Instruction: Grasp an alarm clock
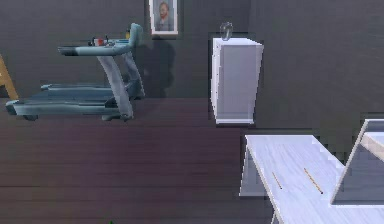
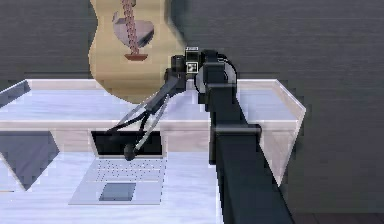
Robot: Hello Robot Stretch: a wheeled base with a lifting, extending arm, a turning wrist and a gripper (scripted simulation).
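Note:
In the arm side view my arm [image 2: 235, 150] rises over a white desk [image 2: 60, 110] with a raised rim. The gripper [image 2: 128, 148] reaches down and left from the two white squares [image 2: 190, 65]. Its thin fingers [image 2: 150, 110] end in front of an open laptop [image 2: 135, 175] that lies on the desk, so I cannot tell whether it holds anything. In the forward view a small round thing [image 1: 228, 32] stands on top of a white cabinet [image 1: 236, 85]; its kind is too small to make out.
A guitar [image 2: 125, 45] leans on the dark wall behind the desk. A dark tilted panel [image 2: 25, 158] sits at the desk's left. In the forward view, a treadmill [image 1: 90, 85] stands at the left, a portrait [image 1: 164, 16] hangs on the wall, and the desk corner [image 1: 290, 165] bears pencils.

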